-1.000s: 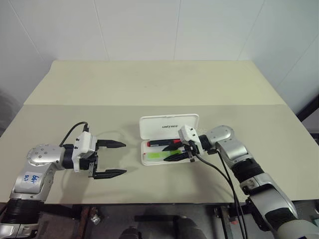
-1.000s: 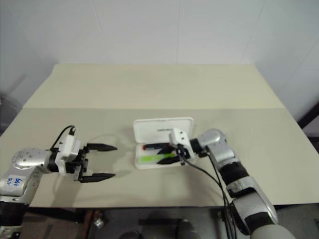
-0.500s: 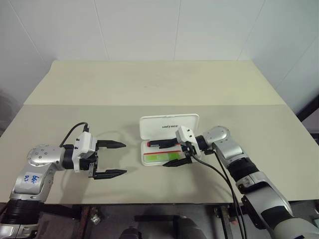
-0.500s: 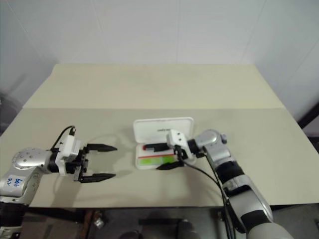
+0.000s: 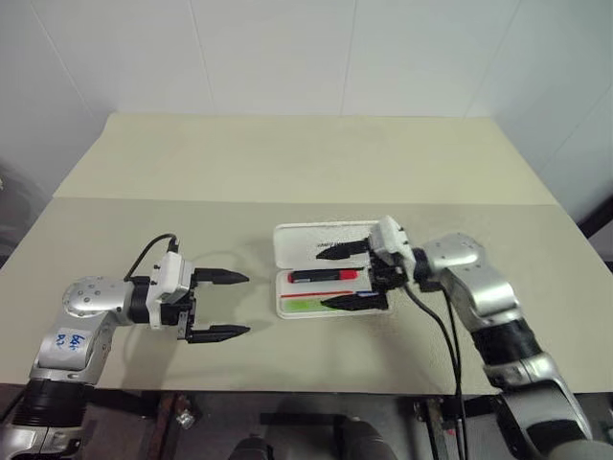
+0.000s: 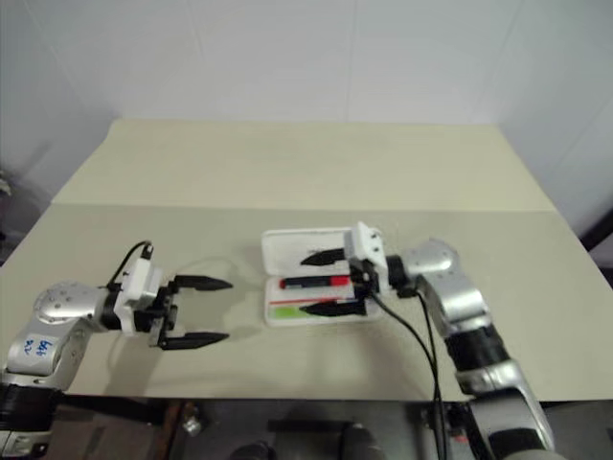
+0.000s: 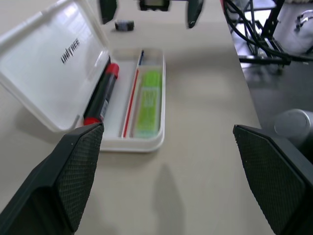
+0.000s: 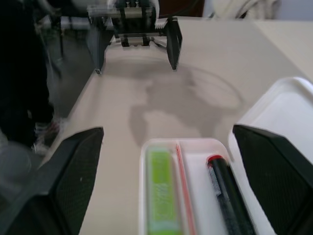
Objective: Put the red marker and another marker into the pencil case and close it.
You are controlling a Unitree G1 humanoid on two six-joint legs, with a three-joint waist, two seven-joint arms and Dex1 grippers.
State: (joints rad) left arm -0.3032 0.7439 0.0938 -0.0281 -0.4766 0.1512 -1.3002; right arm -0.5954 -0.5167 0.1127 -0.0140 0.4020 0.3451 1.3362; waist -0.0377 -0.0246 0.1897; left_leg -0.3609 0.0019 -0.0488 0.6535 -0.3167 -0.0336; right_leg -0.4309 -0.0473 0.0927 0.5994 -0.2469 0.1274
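The right pincer (image 5: 347,278) has let go and lifted, fingers spread; red marker (image 5: 323,277) and flat green item (image 5: 311,305) now lie inside the open pencil case (image 5: 326,241). Left pincer (image 5: 223,306) spread. The other marker and closing remain.

It looked like a robot test room or lab rather than a home. A plain beige counter (image 5: 287,163) stood pushed against bare white panelled walls (image 5: 287,53). Beyond the counter's edge, the left wrist view caught a dark floor (image 7: 274,83) with black metal stand legs (image 7: 264,34) and loose cabling.
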